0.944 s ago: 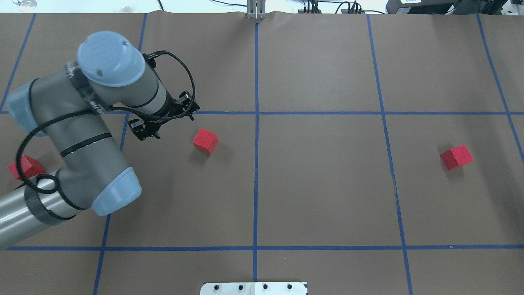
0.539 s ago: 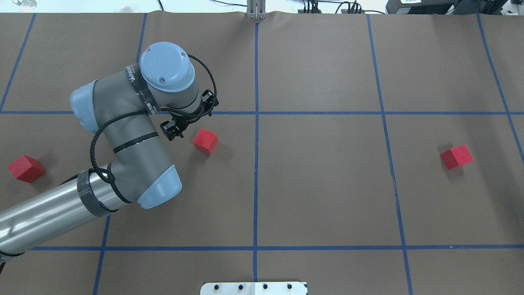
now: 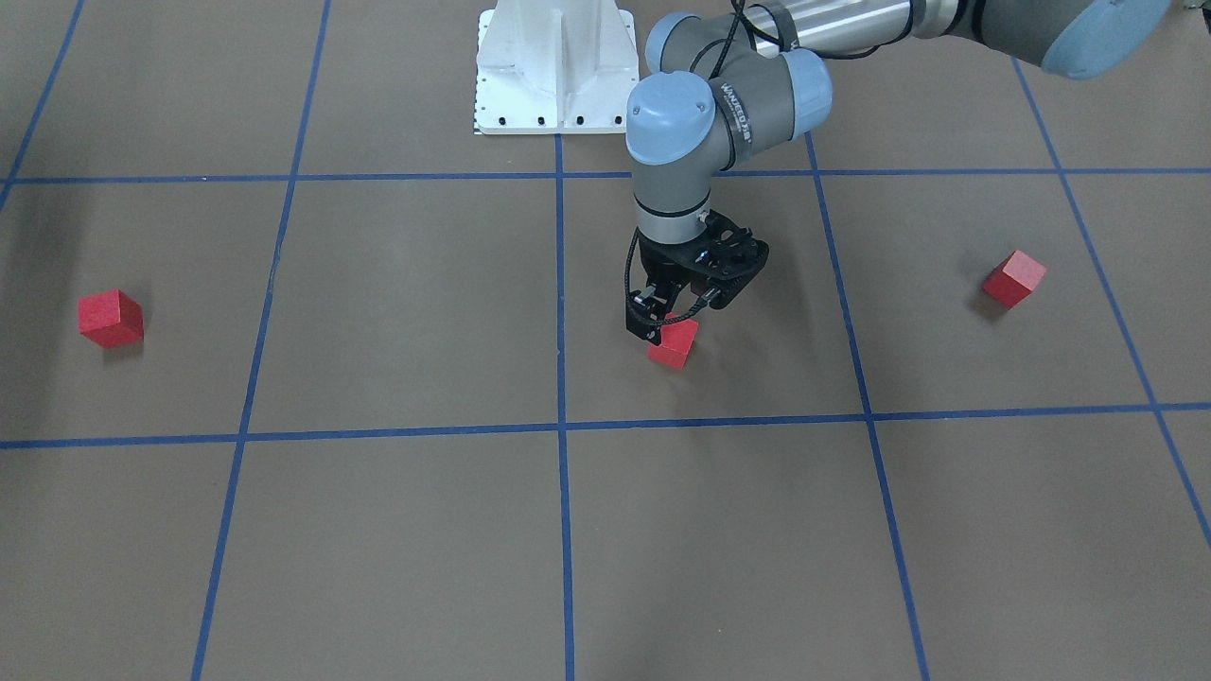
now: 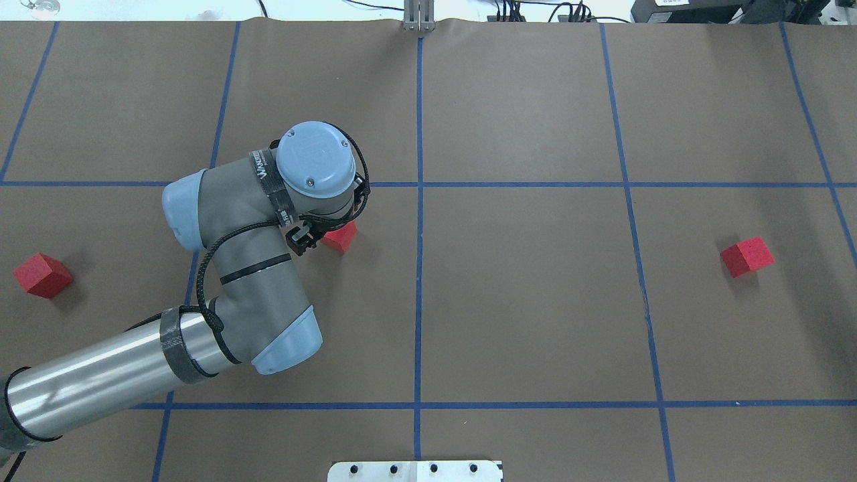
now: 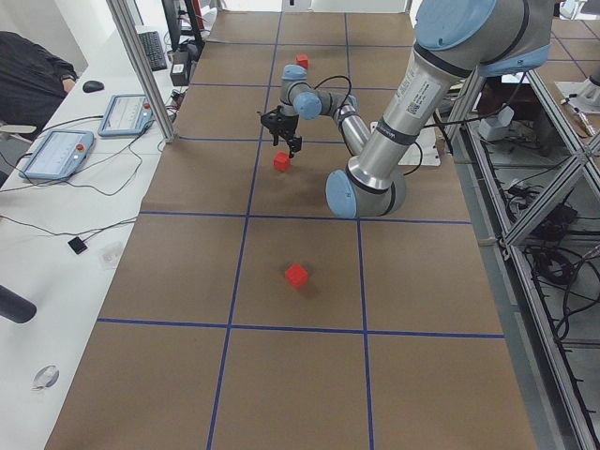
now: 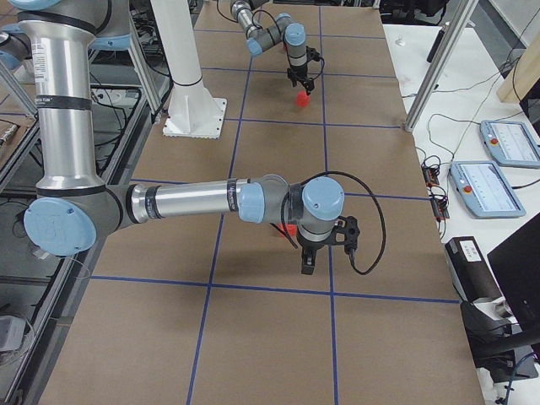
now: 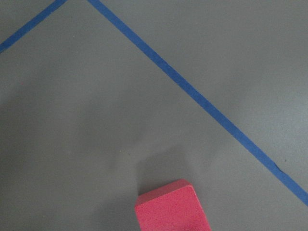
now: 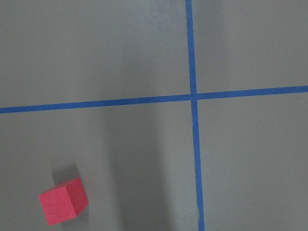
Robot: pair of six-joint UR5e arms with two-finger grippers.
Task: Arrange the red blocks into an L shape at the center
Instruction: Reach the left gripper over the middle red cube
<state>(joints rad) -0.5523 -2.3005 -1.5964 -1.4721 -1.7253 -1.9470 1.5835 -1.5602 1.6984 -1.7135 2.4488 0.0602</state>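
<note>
Three red blocks lie on the brown grid: one at the robot's left [image 4: 41,274], one left of the middle [image 4: 343,236], one at the right [image 4: 746,256]. My left gripper [image 3: 670,317] is open and points down right over the middle-left block [image 3: 674,346], fingertips a little above its top. That block fills the bottom of the left wrist view [image 7: 173,207]. The center crossing [image 4: 420,184] lies beyond and right of it. My right gripper [image 6: 307,263] shows only in the exterior right view; it is open. The right wrist view shows one block [image 8: 63,200].
The white robot base plate [image 3: 553,66] stands at the near table edge. A metal post [image 4: 418,17] stands at the far edge. Desks with tablets [image 5: 56,150] run along the operators' side. A blue crossing [image 8: 193,96] lies below the right wrist.
My left arm has swung right, bringing the gripper from left of the middle-left block to over it. The three blocks have not moved.
</note>
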